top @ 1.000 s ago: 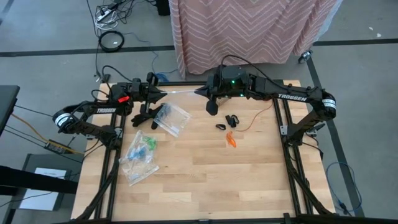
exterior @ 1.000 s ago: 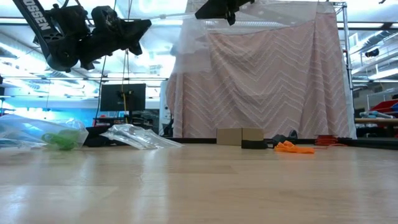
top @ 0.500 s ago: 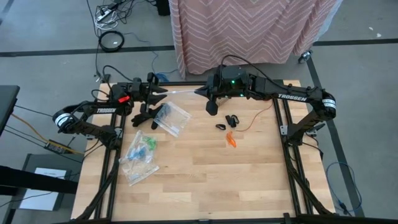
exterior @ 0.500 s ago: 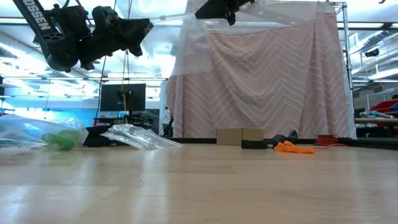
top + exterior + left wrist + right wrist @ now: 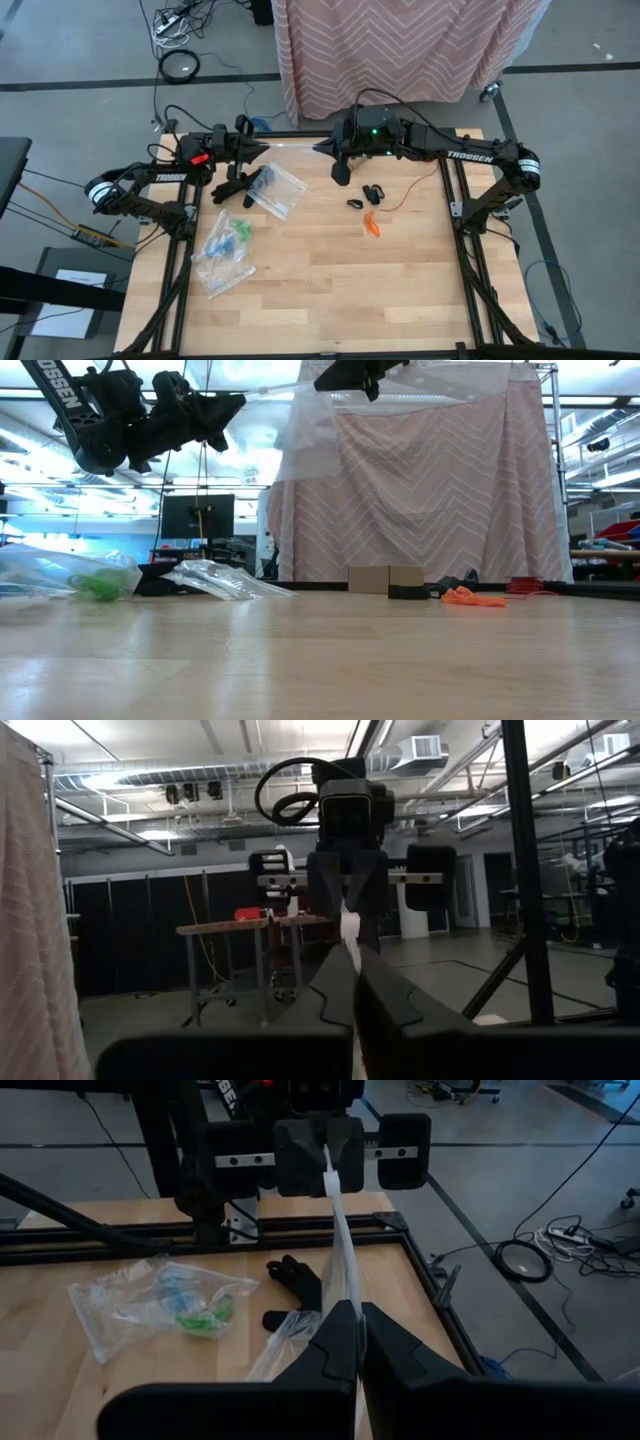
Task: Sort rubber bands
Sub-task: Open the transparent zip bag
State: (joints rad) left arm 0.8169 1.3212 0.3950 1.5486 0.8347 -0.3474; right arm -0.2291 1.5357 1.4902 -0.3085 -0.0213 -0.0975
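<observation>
Grey concrete floor [image 5: 80, 40], pink zigzag curtain [image 5: 440, 490], dark monitor [image 5: 197, 516], ceiling ducts [image 5: 200, 770] overhead

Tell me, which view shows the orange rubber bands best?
The high view: the orange rubber bands lie clear on the table. The low view shows them edge-on, far off. Neither wrist view shows them.

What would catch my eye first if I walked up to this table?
Two dark arms meet above the table's far edge, the left gripper and right gripper both shut on a clear bag stretched between them. Below lie loose black bands and orange bands on the right, and one filled bag and one empty bag on the left.
</observation>
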